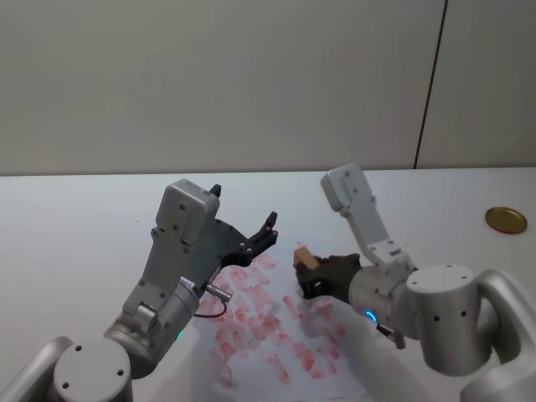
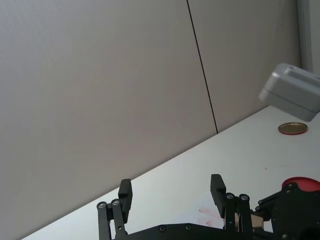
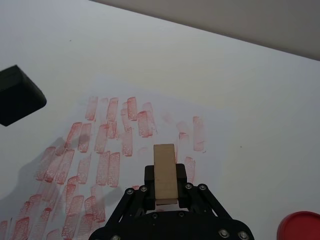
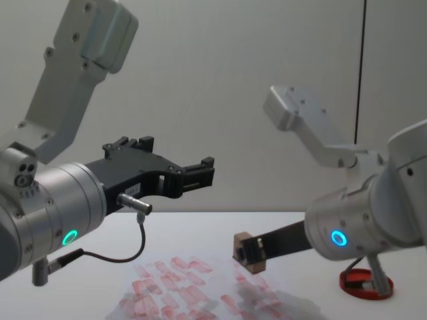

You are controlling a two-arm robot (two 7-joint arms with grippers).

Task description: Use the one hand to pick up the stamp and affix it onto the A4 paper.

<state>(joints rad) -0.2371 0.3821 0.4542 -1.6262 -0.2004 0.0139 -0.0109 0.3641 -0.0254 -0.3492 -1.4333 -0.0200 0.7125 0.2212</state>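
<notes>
Over the A4 paper (image 1: 276,339), the right pincer (image 3: 165,187) grips the stamp (image 3: 165,170).
Its jaws are clamped on the stamp, which hangs tilted just above the sheet's red prints, not touching them. The left pincer (image 2: 171,186) hovers higher over the desk (image 1: 84,218), above the paper's left side, jaws spread wide. A red ink pad (image 4: 363,280) sits to the right.

White table (image 1: 84,218) bears A4 paper (image 1: 276,343), gold disc (image 1: 506,219), red pad (image 3: 300,227).

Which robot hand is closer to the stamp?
Right. The right gripper holds the stamp; the left gripper hovers open to its left, apart.
</notes>
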